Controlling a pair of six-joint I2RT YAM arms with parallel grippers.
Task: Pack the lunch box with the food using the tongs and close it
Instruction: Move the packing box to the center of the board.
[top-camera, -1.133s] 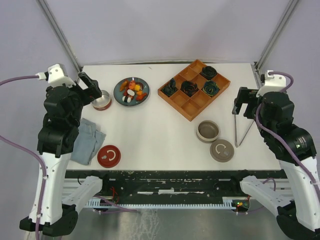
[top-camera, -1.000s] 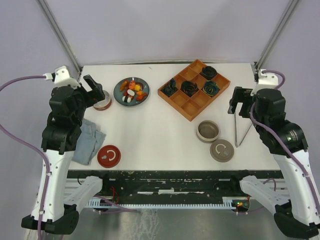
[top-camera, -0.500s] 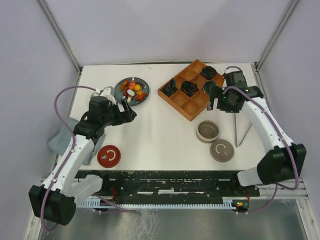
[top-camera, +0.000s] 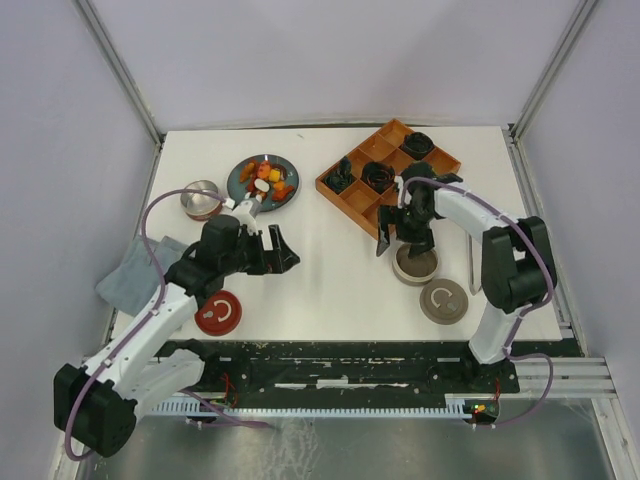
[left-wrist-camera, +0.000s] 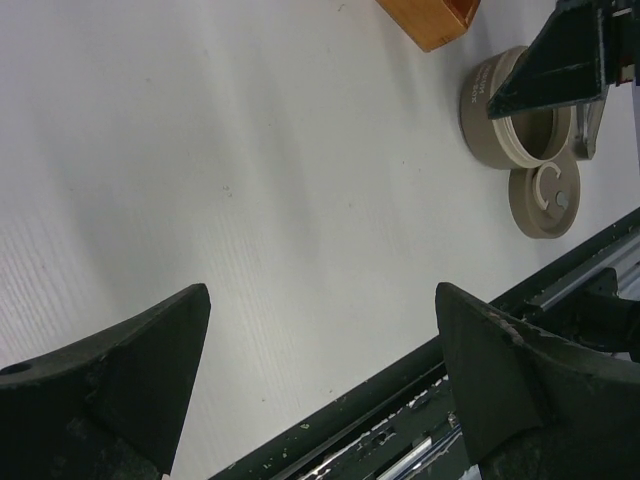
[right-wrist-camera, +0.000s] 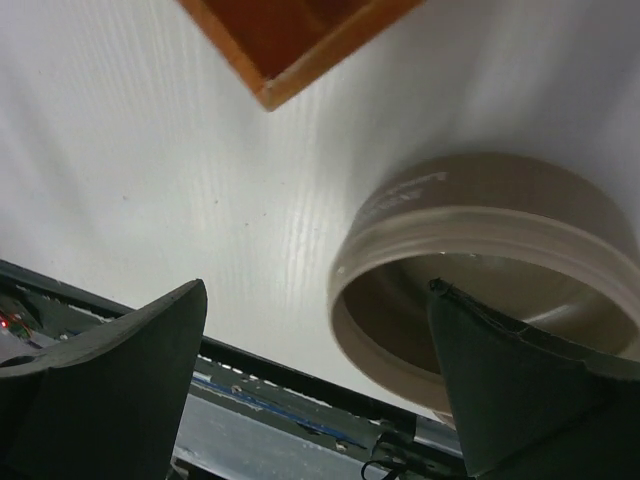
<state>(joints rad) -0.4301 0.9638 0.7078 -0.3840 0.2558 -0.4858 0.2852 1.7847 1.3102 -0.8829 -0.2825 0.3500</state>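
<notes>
food (top-camera: 266, 181) sitting piled on dark plate (top-camera: 236, 182); tongs (top-camera: 470, 270) lying flat far right; beige round lunch box (top-camera: 415, 264) standing open, lid (top-camera: 443, 301) lying alongside.

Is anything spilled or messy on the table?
Nothing is spilled: the food sits on its plate. Only the grey cloth looks messy, crumpled at the left edge of the table.

Robot lab: white table (top-camera: 330, 285), metal frame (top-camera: 120, 70) enclosure.
</notes>
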